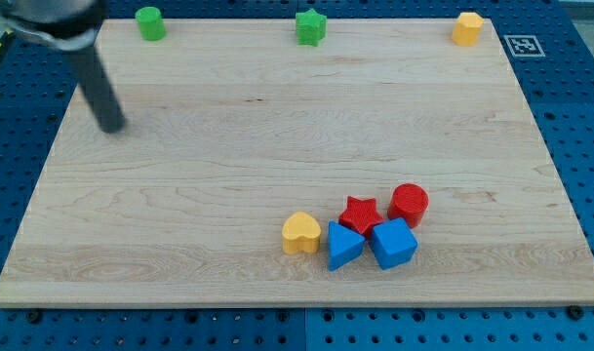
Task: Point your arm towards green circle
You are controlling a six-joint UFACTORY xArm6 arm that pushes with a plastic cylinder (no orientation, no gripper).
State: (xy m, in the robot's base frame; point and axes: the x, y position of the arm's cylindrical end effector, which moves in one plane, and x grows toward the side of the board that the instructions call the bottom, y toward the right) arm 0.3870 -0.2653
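My tip (pixel 112 125) rests bare on the wooden board (pixel 228 195), grasping nothing, below and to the view's left of the green circle (pixel 150 22). That green circle sits at the board's top edge, left of the green star (pixel 310 26); it looks light, rigid and easily slid, so approach gently.

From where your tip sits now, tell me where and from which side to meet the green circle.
I have no gripper, so I can only touch it with my tip. The green circle stands at the board's top edge, up and to the right of my tip. I would probably meet its lower left side wall: the round wall offers no flat face, and the path between is free of blocks.
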